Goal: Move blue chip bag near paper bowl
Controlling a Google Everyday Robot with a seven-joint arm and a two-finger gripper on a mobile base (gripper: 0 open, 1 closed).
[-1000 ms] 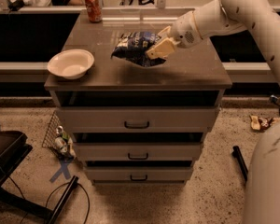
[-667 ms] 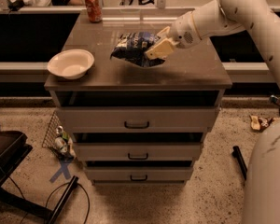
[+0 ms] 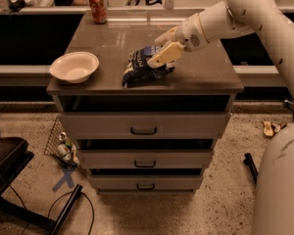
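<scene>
The blue chip bag point(image 3: 143, 68), crumpled dark-blue foil with white printing, is at the middle front of the brown cabinet top point(image 3: 201, 77), touching or just above it. My gripper point(image 3: 160, 57) is open at the bag's upper right part, with a cream finger point(image 3: 162, 54) lying across it. The arm reaches in from the upper right. The paper bowl point(image 3: 74, 66), off-white with a flared rim, sits at the front left corner of the top, about a bowl's width left of the bag.
An orange soda can point(image 3: 98, 6) stands at the back left of the top. The cabinet has drawers point(image 3: 144, 125) below. A wire basket point(image 3: 60, 142) and cables lie on the floor at the left. The robot's white body point(image 3: 279, 180) fills the lower right.
My gripper has opened, and the blue chip bag has gone down and toward the front edge of the cabinet top. The bowl and the can have not moved.
</scene>
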